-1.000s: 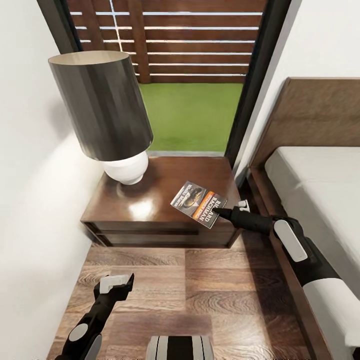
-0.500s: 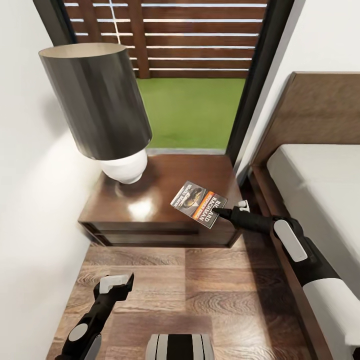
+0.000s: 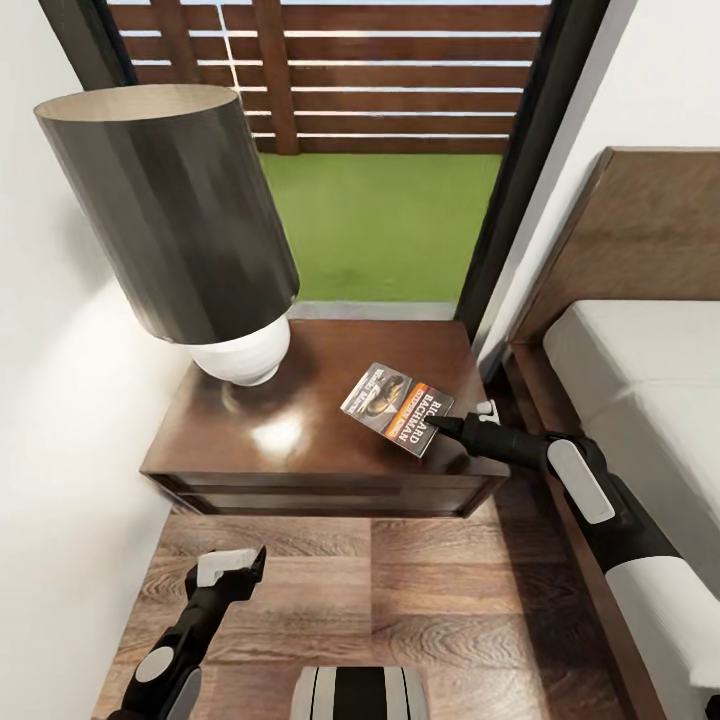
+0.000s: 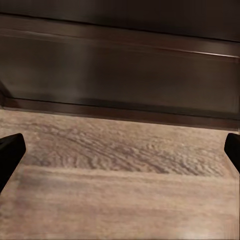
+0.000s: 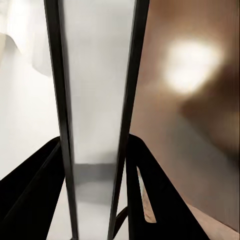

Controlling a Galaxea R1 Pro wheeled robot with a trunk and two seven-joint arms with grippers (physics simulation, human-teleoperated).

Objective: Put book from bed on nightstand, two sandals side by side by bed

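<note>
Now, from my left across to my right:

Left gripper (image 3: 232,567): spread wide and empty, low over the wood floor (image 3: 400,590) in front of the nightstand (image 3: 330,470); in my left wrist view the fingertips (image 4: 10,152) sit at the far edges with bare planks between them.

Lamp (image 3: 190,220): on the nightstand's left half, well apart from the book.

Book (image 3: 398,407): pinched by its edge in my right gripper (image 3: 447,425), tilted, over the right front part of the nightstand top. I cannot tell whether it touches the wood.

Right gripper: closed on the book; in my right wrist view the page edge (image 5: 97,100) runs between my fingers (image 5: 150,200).

Bed (image 3: 640,390): to my right, just beside the nightstand.

Risk: if I let go while the book is tilted and near the front edge, it could slide to the floor.

Sandals: not placed yet, I judge.
</note>
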